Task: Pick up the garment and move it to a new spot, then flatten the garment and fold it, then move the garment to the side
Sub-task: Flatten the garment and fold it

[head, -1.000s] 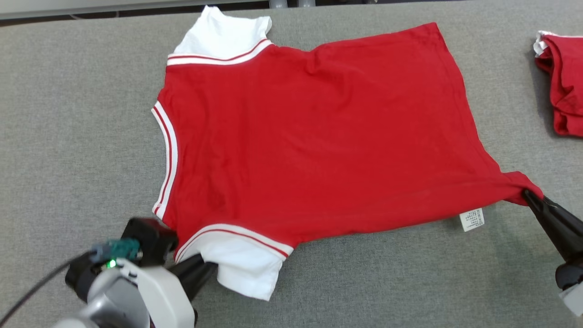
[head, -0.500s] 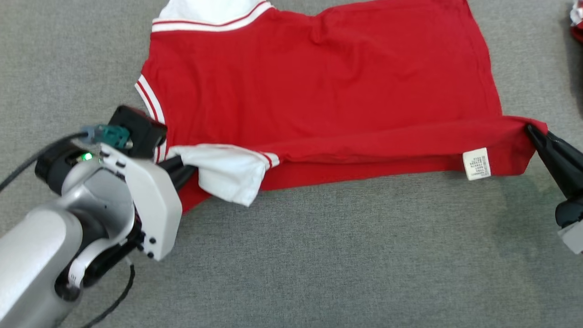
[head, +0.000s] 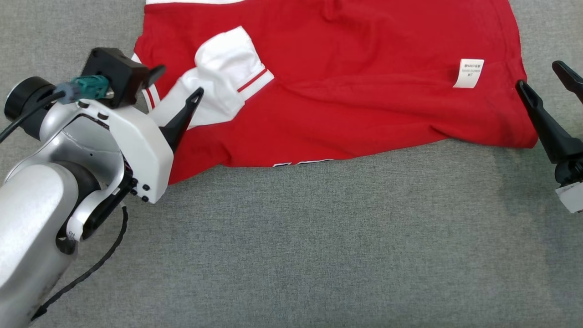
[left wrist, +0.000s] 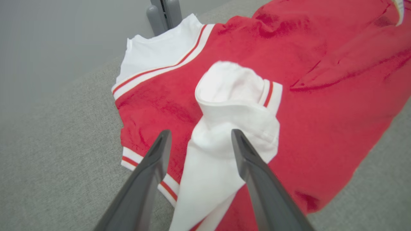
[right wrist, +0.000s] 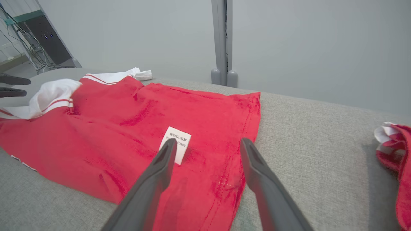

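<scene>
Folded since a second ago: the garment [head: 346,82], a red shirt, has had its near edge carried over onto its body, and both my sets of jaws have let go. It lies on the grey bench [head: 319,250], with white sleeve [head: 223,68] and care label [head: 469,73] on top. My left jaws stand wide apart astride the sleeve, gripping nothing. My right jaws stand wide apart at the hem corner, likewise empty. A second red garment [right wrist: 396,154] lies well apart, to my right.

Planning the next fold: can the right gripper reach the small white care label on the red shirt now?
Likely yes: the open right gripper points at the white care label, exposed atop the red fabric shirt, nothing between.
</scene>
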Available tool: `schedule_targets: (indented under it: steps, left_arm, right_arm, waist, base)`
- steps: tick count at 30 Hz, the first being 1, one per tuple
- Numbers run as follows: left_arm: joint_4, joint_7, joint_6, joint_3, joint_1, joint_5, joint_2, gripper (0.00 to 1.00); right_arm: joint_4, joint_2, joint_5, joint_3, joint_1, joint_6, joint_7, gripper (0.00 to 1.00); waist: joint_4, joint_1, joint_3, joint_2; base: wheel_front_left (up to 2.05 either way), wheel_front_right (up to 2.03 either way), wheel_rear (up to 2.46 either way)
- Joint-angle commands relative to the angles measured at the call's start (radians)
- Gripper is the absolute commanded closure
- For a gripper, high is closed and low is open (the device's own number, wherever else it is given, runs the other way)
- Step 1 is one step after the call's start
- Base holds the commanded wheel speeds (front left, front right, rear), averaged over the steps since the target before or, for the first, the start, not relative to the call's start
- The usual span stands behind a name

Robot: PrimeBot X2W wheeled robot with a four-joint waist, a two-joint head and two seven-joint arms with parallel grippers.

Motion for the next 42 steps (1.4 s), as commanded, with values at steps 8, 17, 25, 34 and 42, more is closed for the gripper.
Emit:
schedule_targets:
  steps: [8, 17, 25, 34, 42]
  left_arm:
    - [-0.059, -0.186, 0.128, 0.058, 0.17, 0.01, -0.023, 0.0]
    - [-0.07, -0.366, 0.264, 0.154, 0.47, -0.096, -0.067, 0.0]
    - [-0.037, -0.373, 0.272, 0.172, 0.548, -0.155, -0.082, 0.0]
    - [-0.015, -0.37, 0.239, 0.199, 0.548, -0.225, -0.098, 0.05]
    - [-0.029, -0.372, 0.211, 0.201, 0.556, -0.243, -0.093, 1.0]
  right_arm:
    - [0.033, 0.05, 0.008, 0.0, 0.062, -0.001, -0.065, 0.0]
    - [0.034, 0.124, 0.0, -0.087, 0.193, -0.001, -0.072, 0.0]
    - [0.024, 0.142, -0.013, -0.142, 0.252, -0.001, -0.072, 0.0]
    - [0.024, 0.159, -0.031, -0.139, 0.25, -0.001, -0.072, 0.0]
    - [0.039, 0.163, -0.016, -0.141, 0.262, -0.001, -0.072, 0.0]
  waist:
    - [-0.002, 0.0, -0.072, 0.0]
    - [-0.013, 0.0, -0.149, 0.0]
    - [-0.023, 0.0, -0.164, 0.0]
    - [-0.041, 0.0, -0.153, 0.0]
    - [-0.037, 0.0, -0.159, 0.0]
  base:
    - [0.0, 0.0, 0.0]
    - [0.0, 0.0, 0.0]
    - [0.0, 0.0, 0.0]
    - [0.0, 0.0, 0.0]
    - [0.0, 0.0, 0.0]
